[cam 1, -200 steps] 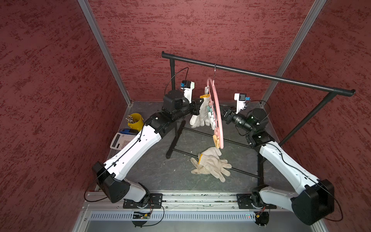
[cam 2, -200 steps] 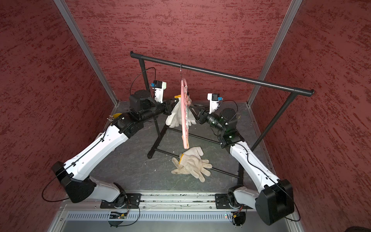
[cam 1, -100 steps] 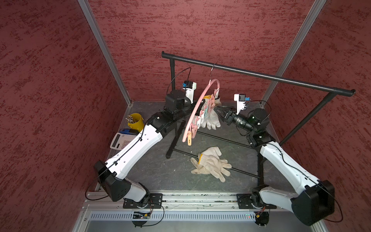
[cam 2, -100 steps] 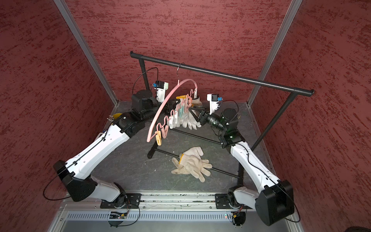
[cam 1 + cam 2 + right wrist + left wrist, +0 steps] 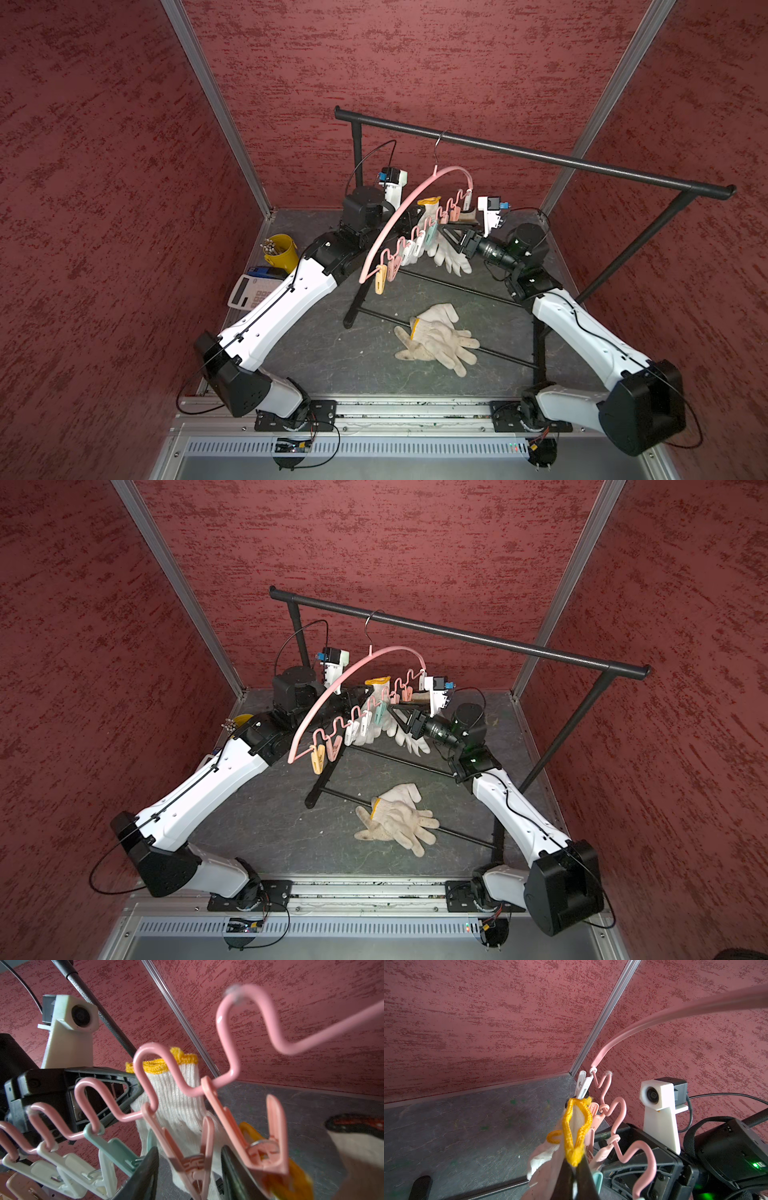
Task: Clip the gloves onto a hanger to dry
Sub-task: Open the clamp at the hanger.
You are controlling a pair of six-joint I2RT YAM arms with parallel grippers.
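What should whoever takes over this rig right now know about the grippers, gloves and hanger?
Left gripper: shut on the yellow-cuffed glove, holding it up against the hanger.
Right gripper: jaws straddle a pink clothespin; pressing it or not, I cannot tell.
Hanger: hooked on the black rack, tilted.
Done: one glove lifted to the pins; others already clipped.
Left: clip it, then the pile of gloves on the floor.
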